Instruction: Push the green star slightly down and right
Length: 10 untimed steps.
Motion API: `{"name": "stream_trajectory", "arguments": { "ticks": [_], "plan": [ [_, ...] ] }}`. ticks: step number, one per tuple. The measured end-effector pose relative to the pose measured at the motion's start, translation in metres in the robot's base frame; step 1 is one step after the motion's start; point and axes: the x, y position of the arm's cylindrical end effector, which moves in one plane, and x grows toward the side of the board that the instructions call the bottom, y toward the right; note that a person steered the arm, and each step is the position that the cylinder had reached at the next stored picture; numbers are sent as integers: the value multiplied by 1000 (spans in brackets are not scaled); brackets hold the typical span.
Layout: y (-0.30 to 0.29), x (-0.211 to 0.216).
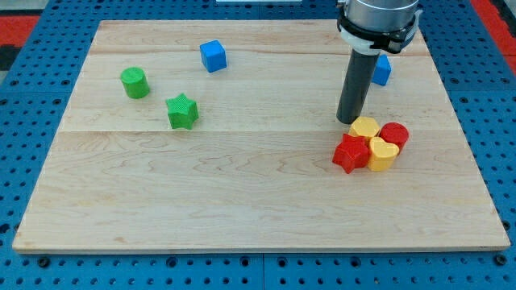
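The green star lies on the wooden board at the view's left, just below and right of a green cylinder. My tip rests on the board at the view's right, far from the green star. It stands just above and left of a cluster of blocks: a yellow block, a red cylinder, a red star and a yellow heart.
A blue cube sits near the view's top, left of centre. A second blue block is partly hidden behind the rod at the top right. A blue pegboard surrounds the board.
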Motion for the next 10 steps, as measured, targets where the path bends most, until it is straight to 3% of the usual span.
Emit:
{"name": "stream_trajectory", "arguments": {
  "ticks": [1,4,8,10],
  "plan": [
    [-21,-11],
    [-177,-47],
    [-272,-49],
    [-258,-27]
  ]
}}
